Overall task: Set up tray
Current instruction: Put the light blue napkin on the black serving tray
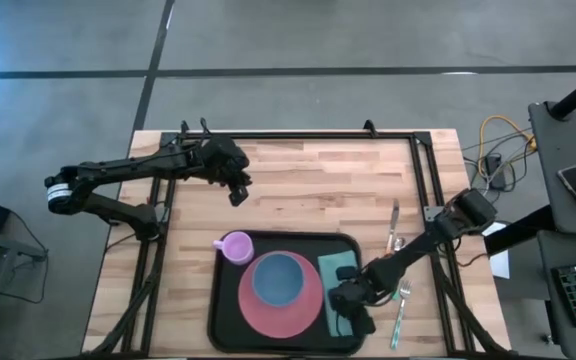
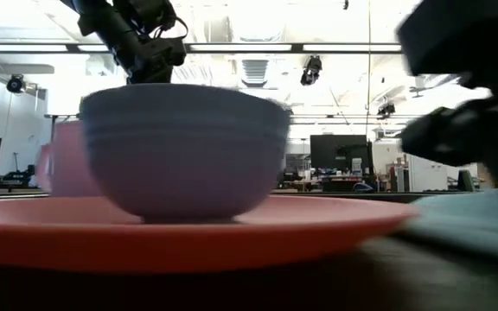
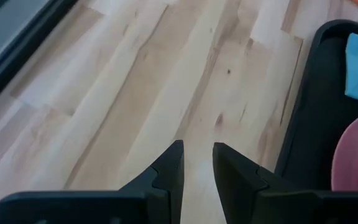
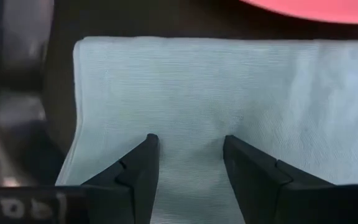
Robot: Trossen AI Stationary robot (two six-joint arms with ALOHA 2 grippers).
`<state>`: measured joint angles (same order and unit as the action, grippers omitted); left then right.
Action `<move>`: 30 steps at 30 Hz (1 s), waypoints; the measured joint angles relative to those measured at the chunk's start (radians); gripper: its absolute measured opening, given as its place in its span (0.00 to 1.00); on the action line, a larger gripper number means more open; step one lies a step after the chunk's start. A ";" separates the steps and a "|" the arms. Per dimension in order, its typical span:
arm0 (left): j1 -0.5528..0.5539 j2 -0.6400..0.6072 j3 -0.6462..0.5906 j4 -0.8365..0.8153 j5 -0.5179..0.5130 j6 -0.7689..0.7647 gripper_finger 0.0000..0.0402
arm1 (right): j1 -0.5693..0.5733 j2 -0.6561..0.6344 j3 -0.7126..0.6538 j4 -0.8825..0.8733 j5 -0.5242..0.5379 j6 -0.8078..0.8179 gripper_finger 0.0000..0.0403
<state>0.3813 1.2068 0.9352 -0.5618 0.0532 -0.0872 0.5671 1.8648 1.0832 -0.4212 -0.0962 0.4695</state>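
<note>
Two arms in my feeds: left gripper (image 1: 238,190) hangs over bare desk (image 1: 318,190), jaws nearly together, empty. Tray (image 1: 230,335) sits front-centre, holding cup (image 1: 235,246), pink plate (image 1: 313,305), bowl (image 1: 276,278). Right gripper (image 4: 185,163), jaws spread, rests on the napkin (image 4: 229,81); I fear bunching it against the plate. Fork (image 1: 400,312) and knife (image 1: 394,222) wait outside the tray.

bare wood behind tray (image 1: 218,322) | tray crowded: plate (image 1: 313,305), bowl (image 1: 278,278), cup (image 1: 235,246), napkin (image 1: 336,268)
</note>
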 joint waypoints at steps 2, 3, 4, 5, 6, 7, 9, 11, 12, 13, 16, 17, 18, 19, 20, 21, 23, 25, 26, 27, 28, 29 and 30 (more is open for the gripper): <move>0.000 0.000 0.000 -0.021 0.000 0.000 0.17 | -0.002 0.000 0.009 0.006 0.055 0.003 0.42; 0.000 0.000 0.000 -0.028 0.000 0.000 0.17 | -0.003 0.000 0.013 0.005 0.079 0.021 0.42; 0.000 0.000 0.000 -0.036 0.000 0.000 0.17 | -0.005 0.000 0.018 0.002 0.098 0.043 0.42; 0.000 0.000 0.000 -0.041 0.000 0.000 0.17 | -0.006 0.000 0.024 0.001 0.111 0.065 0.42; 0.000 0.000 0.000 -0.042 0.000 0.000 0.17 | -0.008 0.000 0.031 0.003 0.122 0.086 0.42; 0.000 0.000 0.000 -0.043 0.000 0.000 0.17 | -0.010 0.000 0.040 0.006 0.128 0.105 0.42; 0.000 0.000 0.000 -0.046 0.000 0.000 0.17 | -0.014 0.000 0.053 0.020 0.131 0.119 0.43; 0.000 0.000 0.000 -0.048 0.000 0.002 0.17 | -0.016 0.002 0.063 0.031 0.153 0.119 0.43; 0.000 0.000 0.000 -0.048 0.000 0.008 0.17 | -0.020 0.002 0.065 0.036 0.167 0.119 0.43; 0.000 0.000 0.000 -0.049 0.000 0.015 0.17 | -0.021 0.002 0.069 0.039 0.186 0.120 0.43; 0.000 0.000 0.000 -0.049 0.000 0.026 0.17 | -0.033 0.002 0.073 0.043 0.214 0.121 0.44; 0.000 0.000 0.000 -0.049 0.001 0.026 0.17 | -0.035 0.002 0.072 0.039 0.212 0.123 0.44; 0.000 0.000 0.000 -0.049 0.001 0.026 0.17 | -0.038 0.002 0.071 0.031 0.207 0.125 0.44; 0.000 0.000 0.000 -0.049 0.000 0.026 0.17 | -0.039 0.002 0.071 0.021 0.205 0.127 0.44; 0.000 0.000 0.000 -0.049 0.000 0.026 0.17 | -0.039 0.002 0.070 0.010 0.205 0.127 0.44; 0.000 0.000 0.000 -0.049 0.000 0.026 0.17 | -0.039 0.002 0.070 -0.003 0.205 0.127 0.44; 0.000 0.000 0.000 -0.049 0.000 0.026 0.17 | -0.037 0.002 0.070 -0.029 0.201 0.126 0.44; 0.000 0.000 0.000 -0.049 0.001 0.026 0.17 | -0.033 0.002 0.069 -0.031 0.196 0.111 0.43; 0.000 0.000 0.000 -0.049 0.000 0.026 0.17 | -0.031 0.002 0.069 -0.030 0.195 0.101 0.43; 0.000 0.000 0.000 -0.049 0.000 0.026 0.17 | -0.031 0.005 0.066 -0.024 0.195 0.086 0.43; 0.000 0.000 0.000 -0.049 0.001 0.026 0.17 | -0.031 0.011 0.064 -0.011 0.195 0.070 0.43; 0.000 0.000 0.000 -0.049 0.001 0.026 0.17 | -0.031 0.019 0.064 -0.001 0.195 0.054 0.43; 0.000 0.000 0.000 -0.049 0.001 0.026 0.17 | -0.031 0.029 0.061 0.007 0.193 0.043 0.44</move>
<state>0.3809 1.2068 0.9352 -0.6109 0.0538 -0.0612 0.5365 1.8936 1.1445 -0.4143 0.0971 0.5125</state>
